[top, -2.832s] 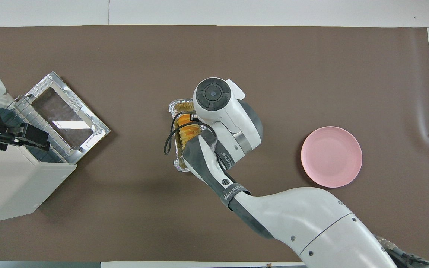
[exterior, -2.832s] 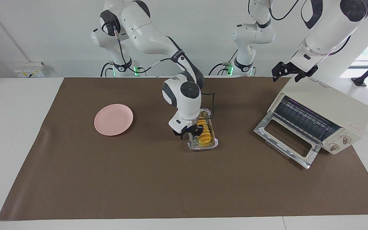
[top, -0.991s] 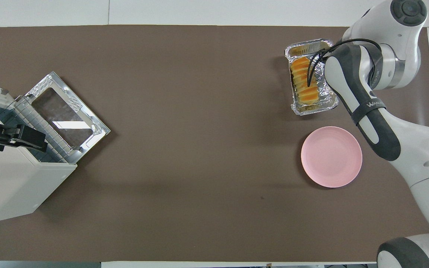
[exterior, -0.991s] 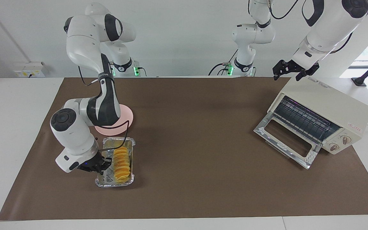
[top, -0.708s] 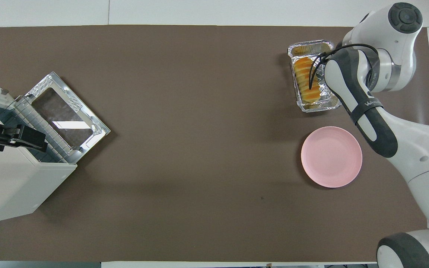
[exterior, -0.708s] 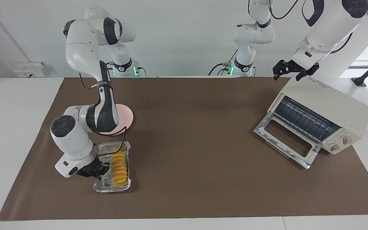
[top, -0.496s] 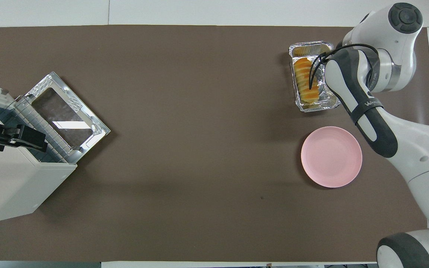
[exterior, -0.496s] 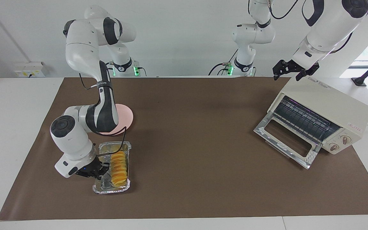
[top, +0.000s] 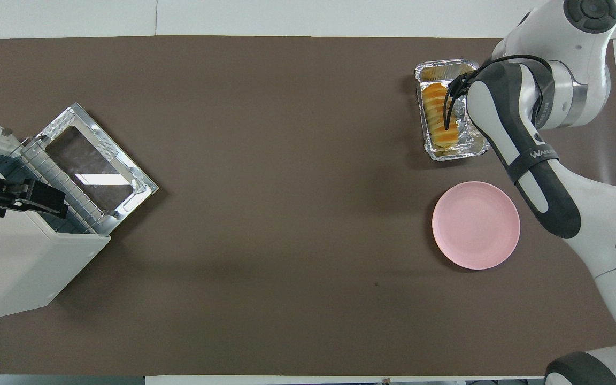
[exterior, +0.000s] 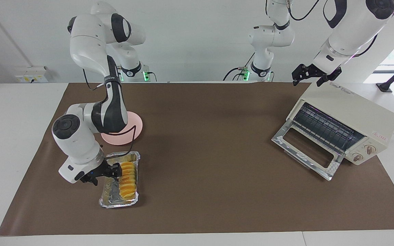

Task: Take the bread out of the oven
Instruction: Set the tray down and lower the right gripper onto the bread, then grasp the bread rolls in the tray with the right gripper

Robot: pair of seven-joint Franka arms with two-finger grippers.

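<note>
The bread (exterior: 128,181), a ridged golden-yellow loaf, lies in a silver foil tray (exterior: 118,204) on the brown mat, farther from the robots than the pink plate (exterior: 130,132). My right gripper (exterior: 104,173) hovers open just above the tray's rim at the right arm's end, holding nothing. In the overhead view the bread (top: 436,115) and tray (top: 471,143) show beside the right forearm, which hides the gripper. The cream oven (exterior: 351,112) stands at the left arm's end with its glass door (exterior: 306,150) dropped open and its rack bare. My left gripper (exterior: 315,76) waits open above the oven's top.
The pink plate (top: 476,224) is bare, between the tray and the robots. The oven (top: 14,262) and its open door (top: 91,166) stand at an angle on the mat. The right arm's elbow is beside the plate.
The right gripper carried the tray with the bread from the mat's middle to the right arm's end, set it down, and has now risen off its rim. The left arm stayed.
</note>
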